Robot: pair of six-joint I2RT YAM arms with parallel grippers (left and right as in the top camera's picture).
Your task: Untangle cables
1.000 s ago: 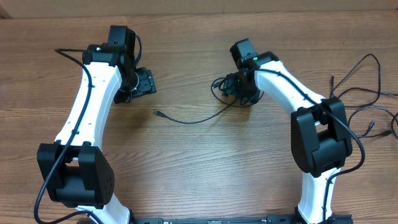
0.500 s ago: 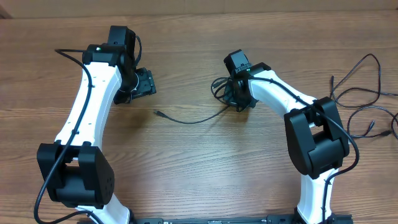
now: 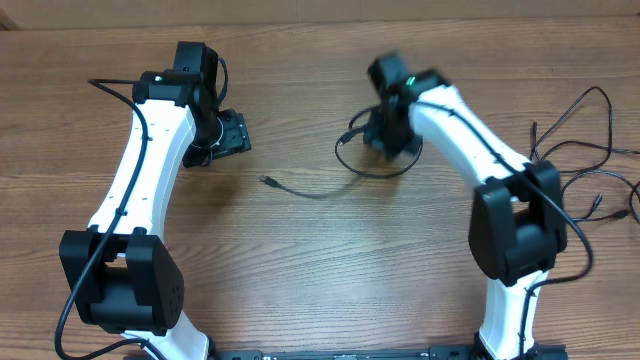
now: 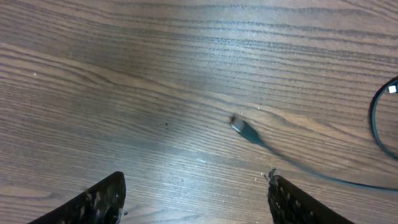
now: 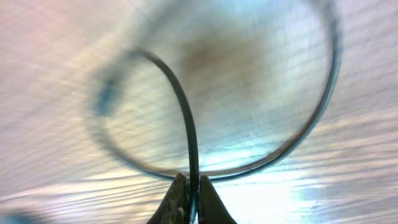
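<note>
One cable [image 5: 190,130] in play. Your right jaws are pressed together, pinching a strand of its loop just above the counter [image 3: 300,280]. The tail runs leftward across the wood, long axis roughly left to right, ending in a plug [image 4: 240,127]. Your left jaws stand spread and empty, with the plug ahead and slightly right of centre. They are the higher pair. More cables [image 3: 600,90] lie far right.
</note>
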